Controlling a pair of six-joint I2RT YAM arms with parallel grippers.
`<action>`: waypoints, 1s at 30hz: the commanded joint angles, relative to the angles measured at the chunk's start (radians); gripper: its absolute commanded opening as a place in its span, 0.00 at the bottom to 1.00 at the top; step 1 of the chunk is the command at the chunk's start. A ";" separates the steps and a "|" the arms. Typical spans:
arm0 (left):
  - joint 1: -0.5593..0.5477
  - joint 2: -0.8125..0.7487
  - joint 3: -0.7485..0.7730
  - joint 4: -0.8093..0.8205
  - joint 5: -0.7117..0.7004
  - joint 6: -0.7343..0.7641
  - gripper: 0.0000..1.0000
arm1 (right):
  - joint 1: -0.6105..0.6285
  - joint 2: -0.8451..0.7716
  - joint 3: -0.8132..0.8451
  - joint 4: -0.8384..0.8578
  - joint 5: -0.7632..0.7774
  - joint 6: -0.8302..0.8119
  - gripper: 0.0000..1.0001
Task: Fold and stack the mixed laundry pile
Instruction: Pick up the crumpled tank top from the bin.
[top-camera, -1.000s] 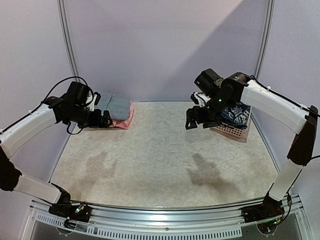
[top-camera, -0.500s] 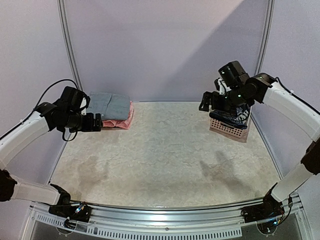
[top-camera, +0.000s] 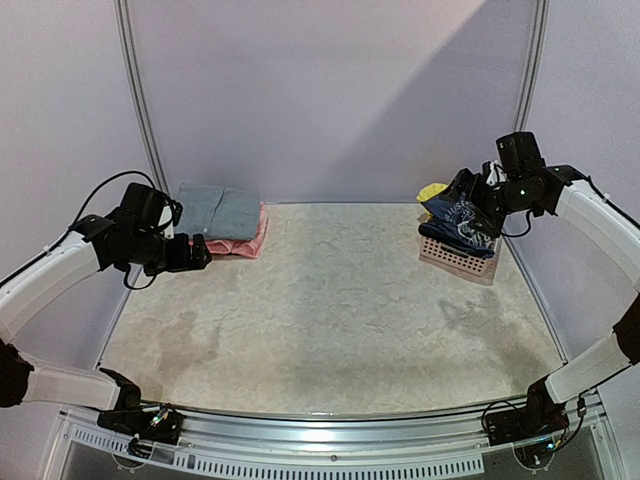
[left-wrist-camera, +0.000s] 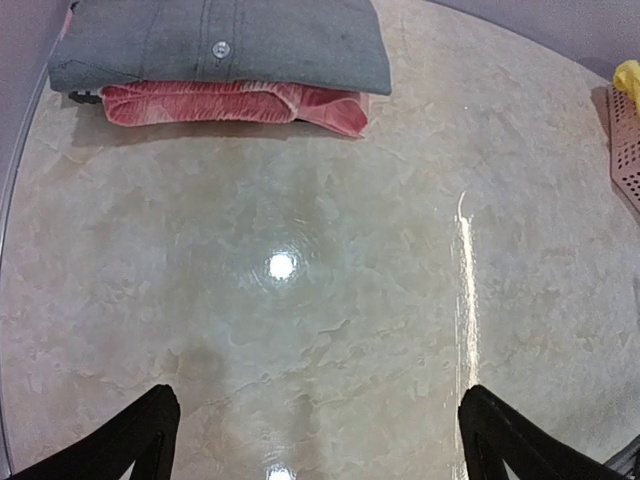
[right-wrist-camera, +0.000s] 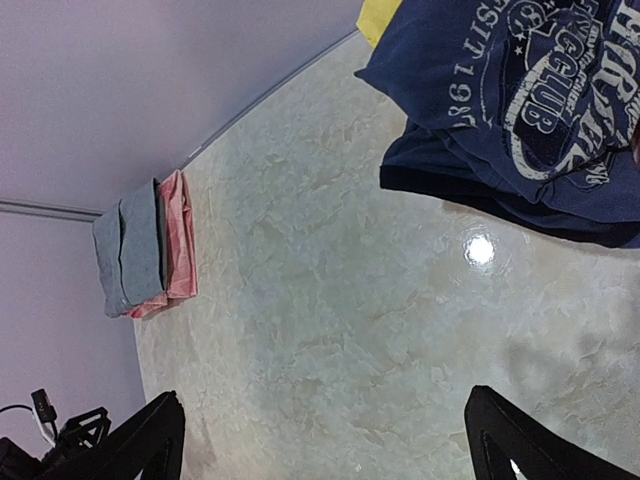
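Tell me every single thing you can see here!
grey button shirt: one, grey, folded, on top of the stack in the far left corner
pink garment: one, pink-red, folded, under the grey shirt
navy top: one, dark blue with white lettering, heaped in the basket
yellow piece: one, yellow, peeking out behind the navy top
basket: one, pink, perforated, far right
table: one, marbled beige
left claw: one, black, open and empty, near the stack
right claw: one, black, open and empty, beside the basket
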 joint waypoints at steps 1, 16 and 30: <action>0.005 0.020 0.001 0.020 0.088 0.019 1.00 | -0.066 0.083 0.058 -0.006 -0.068 0.002 0.99; -0.031 0.090 -0.011 0.027 0.202 0.008 0.78 | -0.202 0.371 0.210 -0.048 -0.083 -0.033 0.70; -0.033 0.156 0.011 0.005 0.227 0.034 0.76 | -0.209 0.494 0.184 0.016 -0.108 0.015 0.54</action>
